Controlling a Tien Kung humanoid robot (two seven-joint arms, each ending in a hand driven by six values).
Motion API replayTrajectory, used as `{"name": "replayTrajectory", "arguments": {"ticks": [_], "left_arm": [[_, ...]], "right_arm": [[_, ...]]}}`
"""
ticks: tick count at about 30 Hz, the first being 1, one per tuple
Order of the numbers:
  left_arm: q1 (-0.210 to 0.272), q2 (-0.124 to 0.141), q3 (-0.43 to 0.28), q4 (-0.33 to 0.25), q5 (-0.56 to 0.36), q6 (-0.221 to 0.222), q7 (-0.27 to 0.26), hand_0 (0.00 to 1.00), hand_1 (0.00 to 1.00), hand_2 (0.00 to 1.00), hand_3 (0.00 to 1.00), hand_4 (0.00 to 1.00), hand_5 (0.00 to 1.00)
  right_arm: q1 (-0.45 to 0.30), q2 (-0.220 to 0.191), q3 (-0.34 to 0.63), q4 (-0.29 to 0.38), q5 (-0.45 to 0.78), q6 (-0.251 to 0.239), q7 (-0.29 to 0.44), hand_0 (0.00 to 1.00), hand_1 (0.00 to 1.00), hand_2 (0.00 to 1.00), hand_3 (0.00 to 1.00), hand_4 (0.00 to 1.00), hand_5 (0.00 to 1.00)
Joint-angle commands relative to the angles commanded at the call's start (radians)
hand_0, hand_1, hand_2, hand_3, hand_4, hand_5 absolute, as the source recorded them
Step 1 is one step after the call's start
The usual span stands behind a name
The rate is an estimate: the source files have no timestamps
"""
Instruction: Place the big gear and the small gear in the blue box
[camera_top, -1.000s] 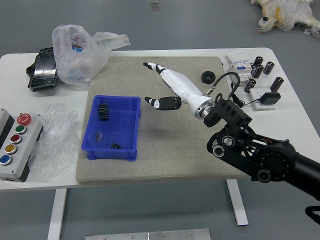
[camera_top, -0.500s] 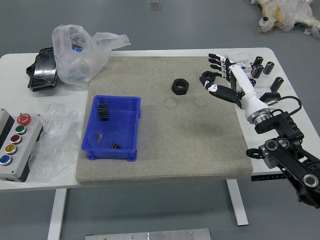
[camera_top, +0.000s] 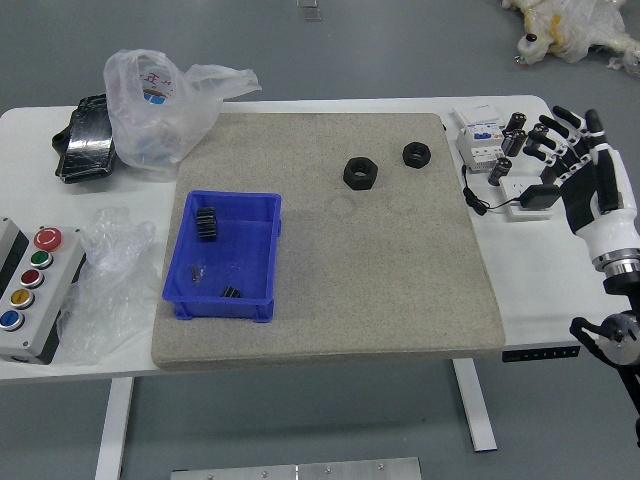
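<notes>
So the right hand (camera_top: 592, 182) has swung from beside the blue box (camera_top: 278, 250) all the way out past the right side of the mat (camera_top: 400, 270). Fingers are spread wide and there's nothing in its grip. Pulling away also uncovered the hex nut (camera_top: 360, 173), which was behind the hand a second ago, and the black ring (camera_top: 417, 154) near it is in plain sight too.

Here's the good bit — two dark ribbed pieces are sitting in the box, same spots as before. I'd call the larger one, by the far wall, the big gear (camera_top: 206, 223) and the little one near the front wall the small gear (camera_top: 231, 292). If that's right, the job looks basically done and the hand is just backing off. There's also a tiny bit (camera_top: 197, 272) in there, too small to identify.

Left arm isn't in view. Over on the right are some black cylinders (camera_top: 557, 167) and a white block (camera_top: 482, 144), with a black cable (camera_top: 474, 203) lying close by — the hand could snag that stuff if it dipped. The plastic bag (camera_top: 165, 110) and the button panel (camera_top: 40, 300) are off left, so nothing really blocks the box.
</notes>
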Motion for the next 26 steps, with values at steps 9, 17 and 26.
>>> {"name": "replayTrajectory", "arguments": {"ticks": [9, 17, 26], "left_arm": [[-0.017, 0.015, -0.012, 0.001, 0.028, -0.013, 0.009, 0.687, 0.535, 0.501, 0.665, 0.646, 0.443], [-0.025, 0.028, -0.016, 0.001, 0.042, -0.019, 0.016, 0.686, 0.493, 0.476, 0.666, 0.644, 0.44], [-0.025, 0.035, -0.022, 0.002, 0.054, -0.026, 0.021, 0.685, 0.466, 0.462, 0.663, 0.644, 0.439]], "right_arm": [[-0.023, -0.005, 0.064, 0.002, 0.039, 0.006, 0.0, 0.54, 0.57, 0.608, 0.657, 0.986, 0.998], [-0.029, -0.01, 0.064, 0.001, 0.045, 0.007, -0.002, 0.538, 0.559, 0.585, 0.635, 0.991, 0.998], [-0.028, -0.01, 0.053, 0.003, 0.048, 0.008, -0.001, 0.537, 0.555, 0.581, 0.626, 0.998, 0.998]]}}
